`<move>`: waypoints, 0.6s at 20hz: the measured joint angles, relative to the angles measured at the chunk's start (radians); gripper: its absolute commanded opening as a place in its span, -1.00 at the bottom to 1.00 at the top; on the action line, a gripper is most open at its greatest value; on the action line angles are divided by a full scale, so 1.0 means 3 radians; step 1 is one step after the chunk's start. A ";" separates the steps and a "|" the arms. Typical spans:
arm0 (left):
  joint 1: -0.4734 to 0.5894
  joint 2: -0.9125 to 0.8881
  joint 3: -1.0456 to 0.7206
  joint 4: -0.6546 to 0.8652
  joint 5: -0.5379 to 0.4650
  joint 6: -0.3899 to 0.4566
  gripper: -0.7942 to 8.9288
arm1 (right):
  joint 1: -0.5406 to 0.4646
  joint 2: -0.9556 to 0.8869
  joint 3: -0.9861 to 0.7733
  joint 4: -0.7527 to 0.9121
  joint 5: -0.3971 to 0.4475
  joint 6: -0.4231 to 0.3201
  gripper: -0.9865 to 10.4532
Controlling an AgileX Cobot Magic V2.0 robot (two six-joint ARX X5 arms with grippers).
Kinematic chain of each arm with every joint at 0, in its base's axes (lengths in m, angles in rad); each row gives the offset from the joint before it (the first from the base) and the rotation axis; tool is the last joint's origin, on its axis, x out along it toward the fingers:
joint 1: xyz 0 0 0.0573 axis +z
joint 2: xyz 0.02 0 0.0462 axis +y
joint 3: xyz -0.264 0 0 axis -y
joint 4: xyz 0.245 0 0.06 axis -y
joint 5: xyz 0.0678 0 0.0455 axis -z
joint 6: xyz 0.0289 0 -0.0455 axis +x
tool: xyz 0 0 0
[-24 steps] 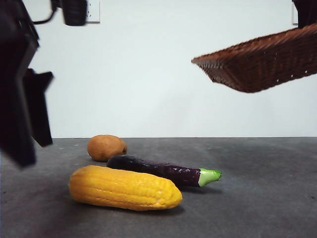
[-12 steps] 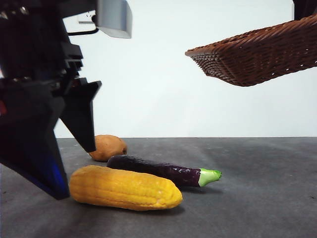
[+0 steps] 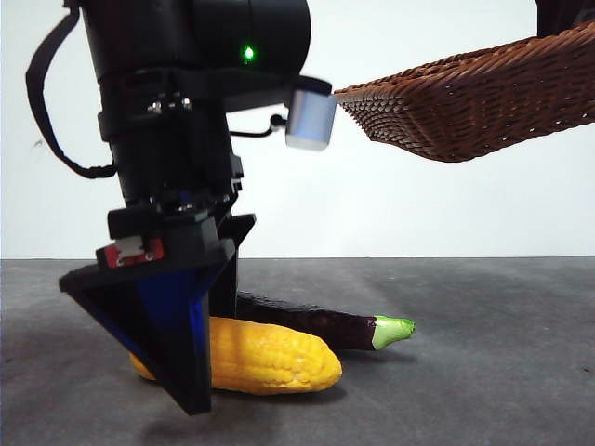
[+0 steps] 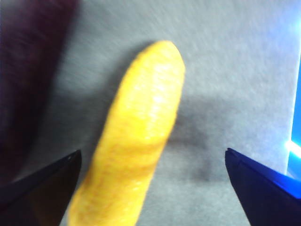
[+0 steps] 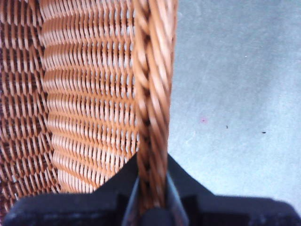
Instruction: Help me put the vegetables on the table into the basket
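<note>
The yellow corn cob (image 3: 279, 358) lies on the dark grey table (image 3: 483, 372). My left gripper (image 3: 216, 360) is open and low over the cob's left part, one jaw in front of it and one behind. In the left wrist view the corn cob (image 4: 141, 136) runs between the two spread jaws of the left gripper (image 4: 153, 152), nearer one of them. The purple eggplant (image 3: 316, 322) with its green stem lies just behind the cob; it is a dark blur (image 4: 28, 70) beside it. The potato is hidden behind the left arm. My right gripper (image 5: 151, 200) is shut on the rim of the wicker basket (image 5: 94, 94), which hangs tilted in the air (image 3: 465, 98).
The left arm's black body (image 3: 186, 111) fills the upper left of the front view, with a small grey box close to the basket's lower corner. A plain white wall stands behind the table. Bare table (image 5: 235, 94) shows below the basket.
The left arm has swung in from the left and come down over the corn, covering the potato. The held basket has drifted slightly left. The vegetables have not moved.
</note>
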 measured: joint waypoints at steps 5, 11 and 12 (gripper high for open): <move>-0.0001 0.0020 0.0000 0.0006 0.0010 0.0000 -0.88 | 0.0001 0.0000 0.0000 0.0000 0.0000 -0.0011 -0.84; 0.0000 -0.0003 0.0000 -0.0036 0.0011 -0.0046 -0.85 | 0.0001 0.0000 0.0000 0.0000 0.0001 -0.0011 -0.84; 0.0000 -0.0062 -0.0004 -0.0062 0.0013 -0.0103 -0.85 | 0.0001 0.0000 0.0000 0.0000 0.0000 -0.0011 -0.84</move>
